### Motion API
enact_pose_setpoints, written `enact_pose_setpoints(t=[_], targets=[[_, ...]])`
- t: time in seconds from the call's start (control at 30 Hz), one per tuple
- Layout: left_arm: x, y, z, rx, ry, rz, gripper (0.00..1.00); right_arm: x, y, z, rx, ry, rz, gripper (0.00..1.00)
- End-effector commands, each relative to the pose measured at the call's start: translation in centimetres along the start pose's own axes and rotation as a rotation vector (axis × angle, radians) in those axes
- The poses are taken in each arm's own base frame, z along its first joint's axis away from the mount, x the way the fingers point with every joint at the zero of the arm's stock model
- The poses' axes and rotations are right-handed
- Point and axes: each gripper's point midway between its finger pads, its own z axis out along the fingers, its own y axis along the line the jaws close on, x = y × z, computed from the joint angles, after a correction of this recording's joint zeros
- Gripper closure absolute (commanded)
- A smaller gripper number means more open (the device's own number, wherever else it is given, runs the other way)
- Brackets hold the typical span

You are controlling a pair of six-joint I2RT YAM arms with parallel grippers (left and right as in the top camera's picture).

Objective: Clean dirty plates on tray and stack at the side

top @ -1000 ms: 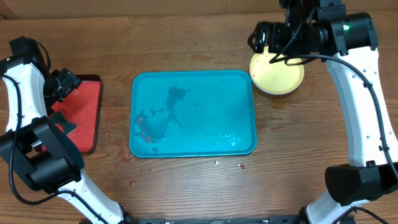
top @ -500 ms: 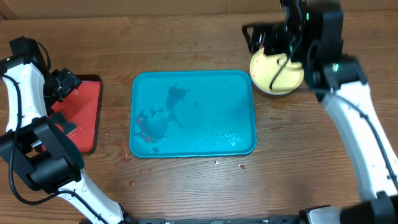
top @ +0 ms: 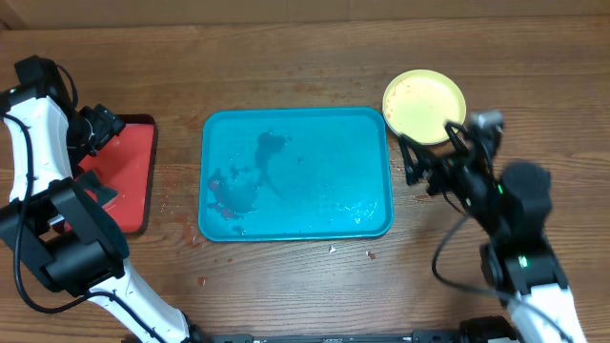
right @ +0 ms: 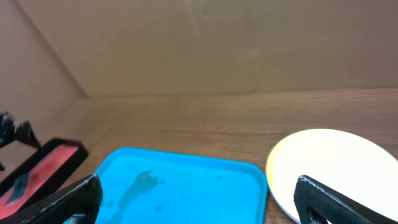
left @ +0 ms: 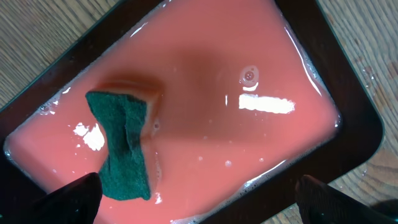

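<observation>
tray (top: 324, 133) bears red smears (top: 224, 195); red tray (left: 357, 121) holds pinkish water (left: 217, 143), green sponge (left: 124, 149).

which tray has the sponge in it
The red tray on the left: a green sponge lies in it. The teal tray in the middle has none.

The table (top: 286, 67) is grainy matt wood. The teal tray (top: 334, 152) and the yellow plate (top: 424, 107) look smooth, slightly glossy plastic. The sponge (left: 124, 155) is rough fibre; the red tray (left: 205, 93) shines wet
</observation>
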Motion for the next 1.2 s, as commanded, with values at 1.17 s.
enact_pose_setpoints(t=[1.17], targets=[[-0.6, -0.3, -1.3, 0.019, -0.033, 0.006, 0.00, 4.7, -3.7, -8.1, 0.128, -0.371, -0.037, 0.00]])
